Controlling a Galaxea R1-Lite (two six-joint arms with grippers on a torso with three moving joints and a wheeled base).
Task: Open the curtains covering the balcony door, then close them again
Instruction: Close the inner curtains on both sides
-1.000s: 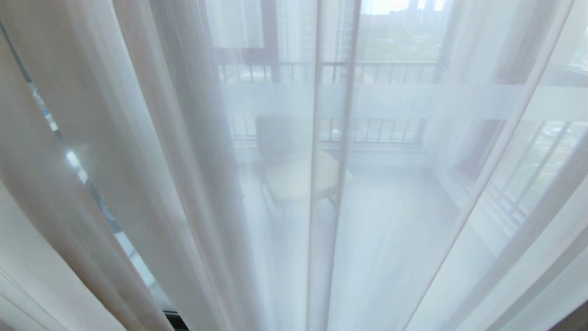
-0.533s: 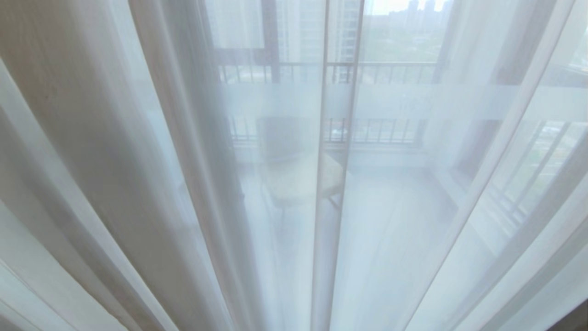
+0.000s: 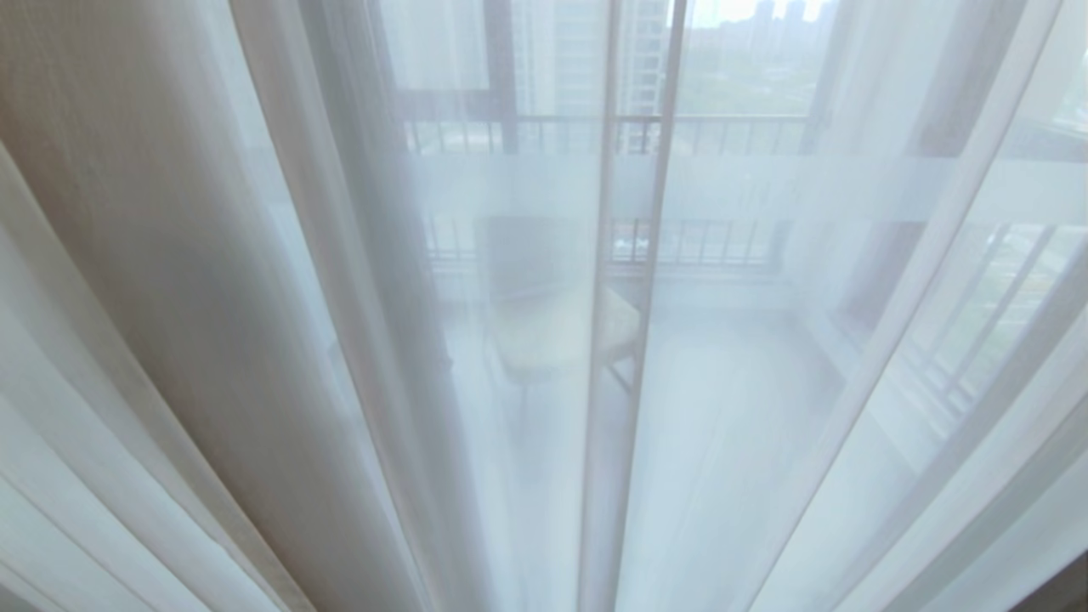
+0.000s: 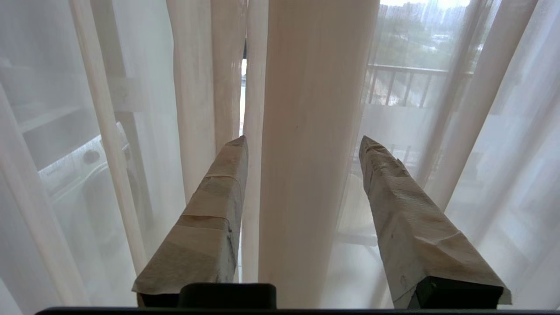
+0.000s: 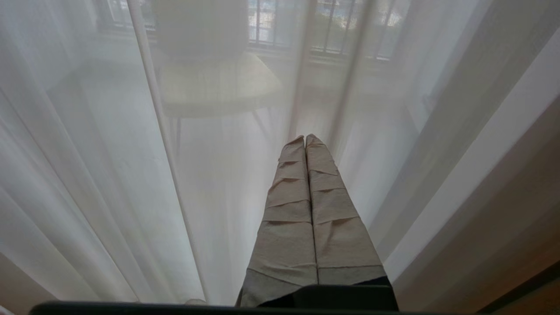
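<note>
While my left claw [image 4: 302, 144] stands wide open around one thick cream fold of the curtains [image 4: 315, 131], gripping nothing, I see my right claw [image 5: 305, 139] squeezed shut and empty by the thin white sheers [image 5: 109, 175].

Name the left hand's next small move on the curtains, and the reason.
Probably close the left hand on the cream curtain fold. That fold stands between its open fingers, not yet pinched, and the sheers hang drawn across the balcony door.
</note>
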